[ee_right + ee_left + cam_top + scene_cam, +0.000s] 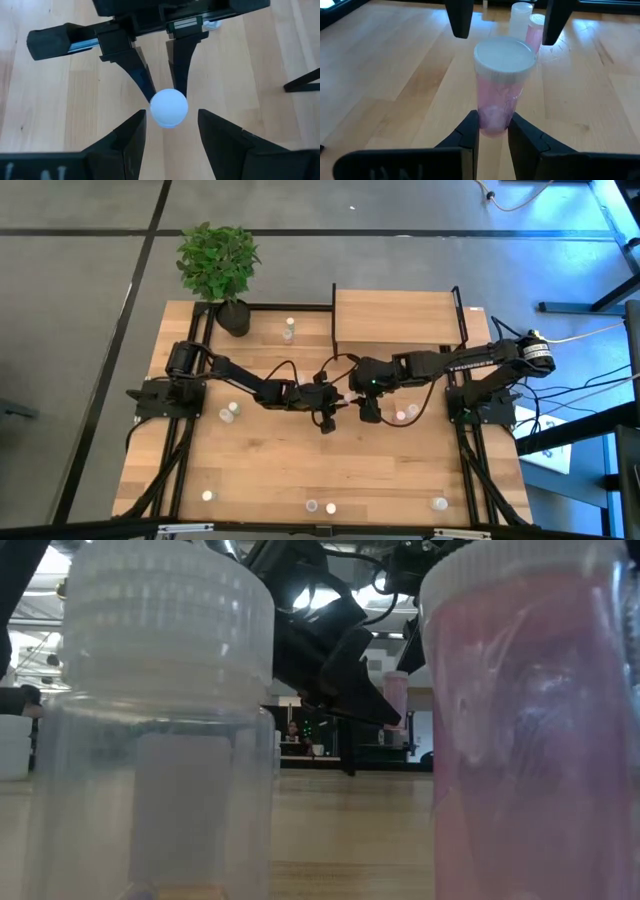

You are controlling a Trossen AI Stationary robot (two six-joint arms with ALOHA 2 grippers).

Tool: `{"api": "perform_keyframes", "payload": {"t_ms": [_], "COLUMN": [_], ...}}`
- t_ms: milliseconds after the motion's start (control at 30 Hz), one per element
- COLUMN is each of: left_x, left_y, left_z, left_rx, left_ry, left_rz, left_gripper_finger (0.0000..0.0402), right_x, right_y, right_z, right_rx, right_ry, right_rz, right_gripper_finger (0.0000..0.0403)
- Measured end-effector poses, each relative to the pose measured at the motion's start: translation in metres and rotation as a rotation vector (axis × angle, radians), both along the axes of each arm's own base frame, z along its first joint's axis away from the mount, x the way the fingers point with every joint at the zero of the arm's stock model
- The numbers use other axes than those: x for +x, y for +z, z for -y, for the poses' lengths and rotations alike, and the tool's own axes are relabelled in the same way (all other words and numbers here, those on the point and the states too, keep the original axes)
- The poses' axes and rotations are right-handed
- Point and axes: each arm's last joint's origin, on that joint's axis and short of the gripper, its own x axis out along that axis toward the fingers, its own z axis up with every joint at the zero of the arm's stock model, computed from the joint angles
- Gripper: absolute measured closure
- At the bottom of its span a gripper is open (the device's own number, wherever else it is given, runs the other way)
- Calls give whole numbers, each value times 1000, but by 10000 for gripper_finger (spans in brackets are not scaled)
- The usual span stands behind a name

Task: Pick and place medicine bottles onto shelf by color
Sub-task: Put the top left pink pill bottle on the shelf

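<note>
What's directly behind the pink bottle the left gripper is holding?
Behind the pink bottle clamped in the left gripper hang the right gripper's open fingers. Beyond them, two more bottles stand on the table. Their bases are partly hidden by the held bottle's cap.

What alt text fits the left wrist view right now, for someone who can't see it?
The left gripper pinches the base of a pink white-capped bottle, while the right gripper's open fingers flank its cap. Two more bottles stand behind on the wooden table.
</note>
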Motion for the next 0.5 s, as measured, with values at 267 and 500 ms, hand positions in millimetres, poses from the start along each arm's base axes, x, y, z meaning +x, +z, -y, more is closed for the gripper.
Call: {"api": "perform_keyframes", "payload": {"t_ms": [267, 500], "left_x": [0, 0], "left_y": [0, 0], "left_z": [0, 0], "left_rx": [0, 0], "left_ry": [0, 1], "left_rz": [0, 0], "left_gripper_finger": [337, 337], "right_x": [0, 3], "right_y": [0, -1], "right_z": [-1, -1], "right_rx": [22, 20], "right_ry": [12, 14], "right_rz": [1, 13], "right_gripper_finger": [221, 221]}}
